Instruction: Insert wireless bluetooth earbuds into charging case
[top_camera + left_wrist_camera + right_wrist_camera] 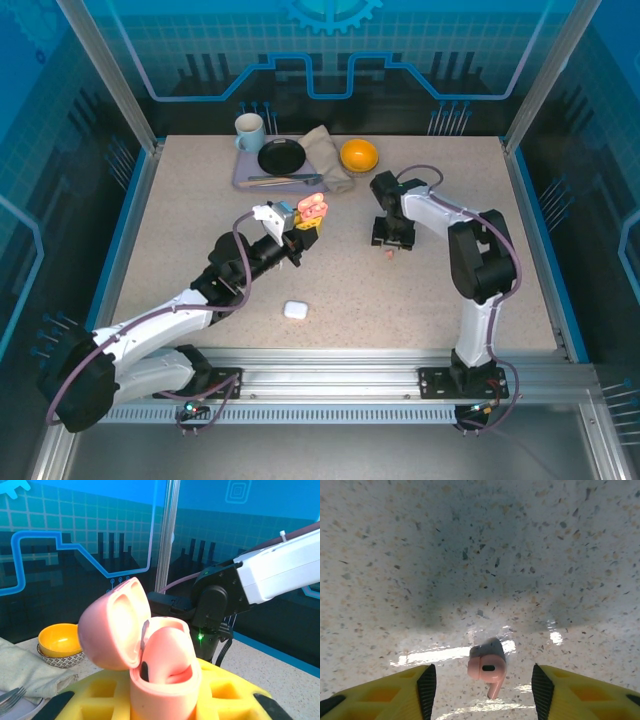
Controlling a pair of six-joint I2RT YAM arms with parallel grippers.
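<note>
Pink earbud [487, 672] — untouched (between 2 fingers [426, 690]).

A mug [249, 131] and black plate [281, 157] are sitting on a tray [242, 178] at the far edge of the table [180, 230], a cloth [322, 150] and orange bowl [359, 155] resting beside

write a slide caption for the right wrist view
A small pink plastic earbud lies on the speckled tabletop between two parted yellow fingers.

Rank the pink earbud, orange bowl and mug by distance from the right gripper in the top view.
1. Pink earbud, on the table just under the right gripper.
2. Orange bowl, farther back.
3. Mug, far back left.
</note>
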